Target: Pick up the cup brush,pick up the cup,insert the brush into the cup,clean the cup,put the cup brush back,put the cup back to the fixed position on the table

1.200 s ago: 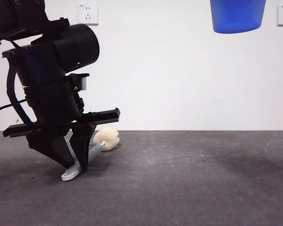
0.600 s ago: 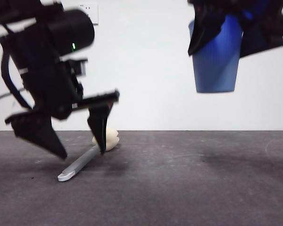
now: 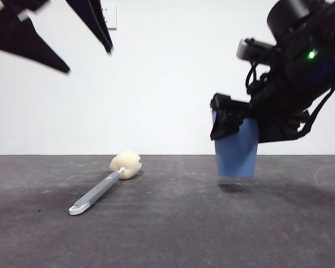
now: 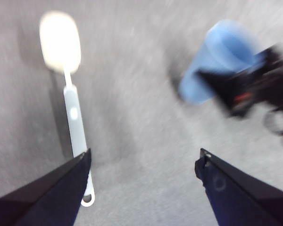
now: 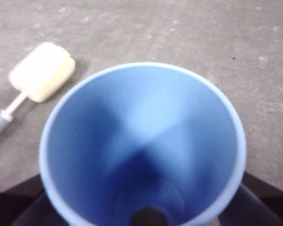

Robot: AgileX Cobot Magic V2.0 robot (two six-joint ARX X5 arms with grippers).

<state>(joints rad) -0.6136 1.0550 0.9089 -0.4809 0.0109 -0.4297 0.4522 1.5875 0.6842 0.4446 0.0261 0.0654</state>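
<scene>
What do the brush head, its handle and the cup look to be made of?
The cup brush has a cream-yellow head that looks like soft sponge: rounded, matte, slightly lumpy. Its handle looks like hard grey plastic, flat and smooth with a white tip. The cup, held in the right gripper, seems to be thin blue plastic, with a slightly glossy inside in the right wrist view; ribs are not discernible here.
</scene>
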